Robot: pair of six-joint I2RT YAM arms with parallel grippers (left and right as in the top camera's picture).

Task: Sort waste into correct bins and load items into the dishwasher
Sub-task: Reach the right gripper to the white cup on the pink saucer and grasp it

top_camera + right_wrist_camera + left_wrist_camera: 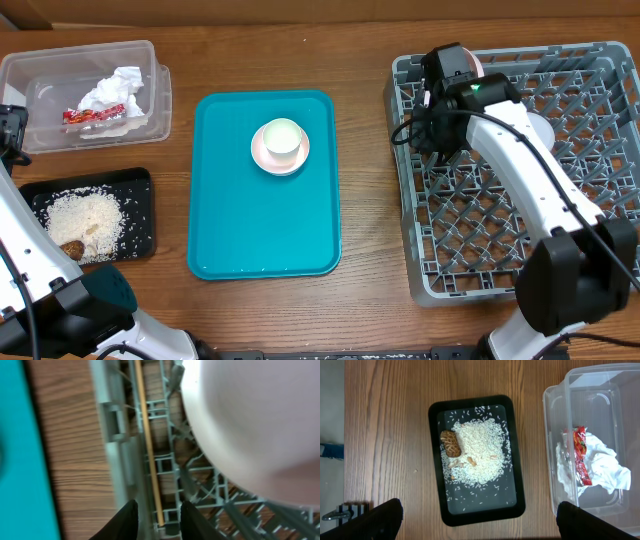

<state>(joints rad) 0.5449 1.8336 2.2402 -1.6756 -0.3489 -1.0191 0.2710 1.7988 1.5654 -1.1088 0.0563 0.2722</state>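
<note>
Wooden table [360, 40], seen from above.

- Left side: clear tub [160, 90] at far left holds the crumpled napkin [118, 88] and red-and-white wrapper [90, 115]. Black tray [140, 180] nearer, with rice [85, 215] and brown lump [72, 248] in it. Waste looks sorted.
- Centre: teal tray [260, 230]. Small pink dish [262, 157] on its far half, white cup [282, 138] upright inside it. Both not yet loaded.
- Right side: grey rack [420, 270]. Pink plate [240, 425] in its far-left part, blurred in the wrist view.
- Right gripper [159, 520]: over the rack's left wall, plate just to its right. Fingers a little apart, nothing between them but rack rail.
- Left gripper [479, 522]: above the black tray, fingers spread wide, empty.

Key relation: cup and dish lie left of the right gripper, past the rack wall and a strip of bare wood. Both are round, so no long axis to line up with. Right arm judged the nearer of the two. The reach goes leftward, and the cup is likely lifted out first.
</note>
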